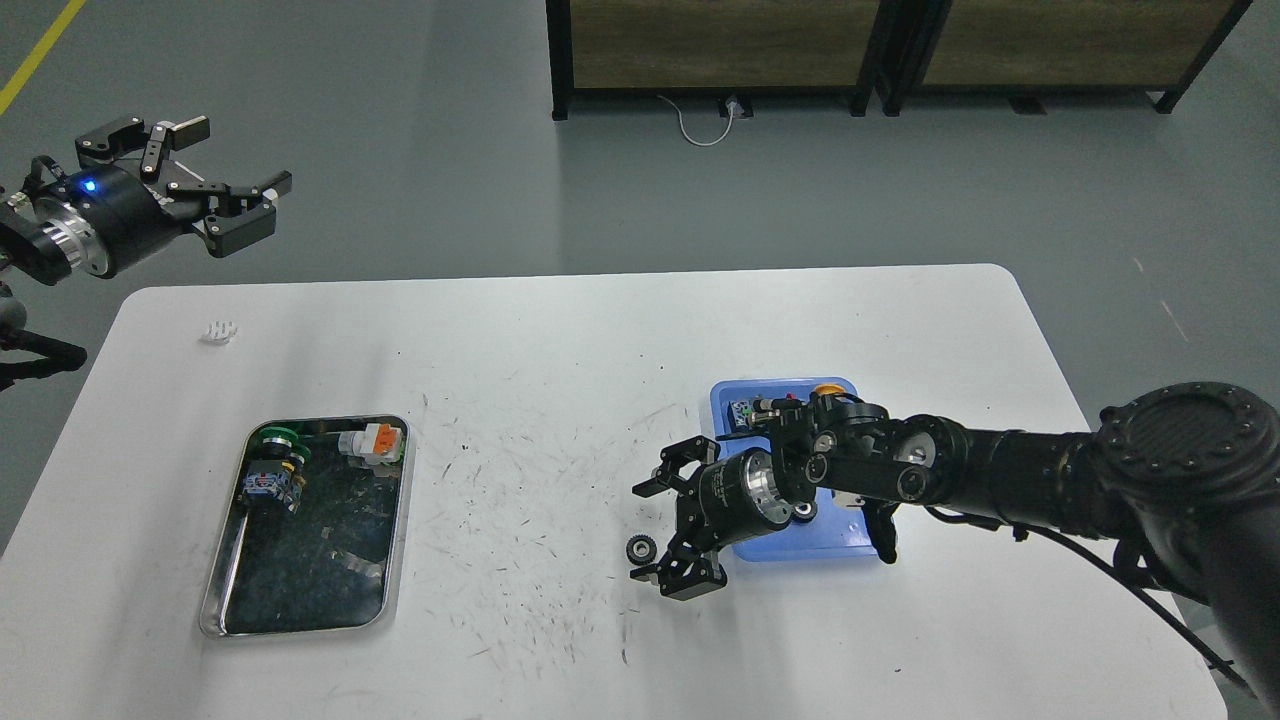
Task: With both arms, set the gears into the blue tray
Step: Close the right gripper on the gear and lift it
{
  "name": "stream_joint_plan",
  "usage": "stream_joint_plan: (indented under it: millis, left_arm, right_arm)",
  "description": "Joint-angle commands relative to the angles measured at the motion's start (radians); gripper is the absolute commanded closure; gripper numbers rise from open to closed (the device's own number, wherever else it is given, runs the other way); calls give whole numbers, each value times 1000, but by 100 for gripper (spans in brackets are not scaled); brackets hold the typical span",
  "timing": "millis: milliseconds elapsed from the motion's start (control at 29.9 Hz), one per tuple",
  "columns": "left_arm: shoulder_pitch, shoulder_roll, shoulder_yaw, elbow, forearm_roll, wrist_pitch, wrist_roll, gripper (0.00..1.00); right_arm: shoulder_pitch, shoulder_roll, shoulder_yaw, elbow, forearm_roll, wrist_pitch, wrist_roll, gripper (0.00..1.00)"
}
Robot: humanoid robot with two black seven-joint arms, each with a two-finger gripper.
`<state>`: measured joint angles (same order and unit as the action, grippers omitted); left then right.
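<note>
Steel tray (215,590) sat on the worktop (560,380) left of centre, two push-button switches (275,480) (372,442) in its far end. Tray (722,410) lay right of centre, partly under the right arm (1000,465), with small parts (745,410) at its far edge. One gear (641,550) lay on the worktop just left of that tray, between the right hand's (668,530) fingers (665,470). Left hand (225,185) hung beyond the far-left corner.

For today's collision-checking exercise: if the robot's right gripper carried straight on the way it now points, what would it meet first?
The right gripper points left, jaws spread, low over the white table. The black gear lies just ahead, but depth is unclear, so whether it would meet that first, meet the table top, or pass above and continue toward the steel tray can't be told.
</note>
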<state>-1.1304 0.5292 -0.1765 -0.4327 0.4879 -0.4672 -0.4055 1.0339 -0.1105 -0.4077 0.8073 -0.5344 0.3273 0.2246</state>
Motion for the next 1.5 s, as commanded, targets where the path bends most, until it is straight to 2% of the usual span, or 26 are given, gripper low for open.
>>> stream_joint_plan:
  millis: [0, 267, 736, 1471]
  left_arm:
    - [0, 15, 0, 0, 0, -5, -3, 2]
    - [-2, 34, -1, -1, 0, -7, -3, 2]
    - [-6, 32, 0, 0, 0, -5, -3, 2]
    - [-8, 32, 0, 0, 0, -5, 2, 2]
  right_arm:
    - [0, 37, -16, -33, 2, -1, 2, 6]
    - [0, 68, -26, -57, 7, 1, 4, 7]
    - [-11, 52, -45, -60, 1, 10, 2, 18]
    - [-14, 49, -45, -65, -24, 18, -2, 53]
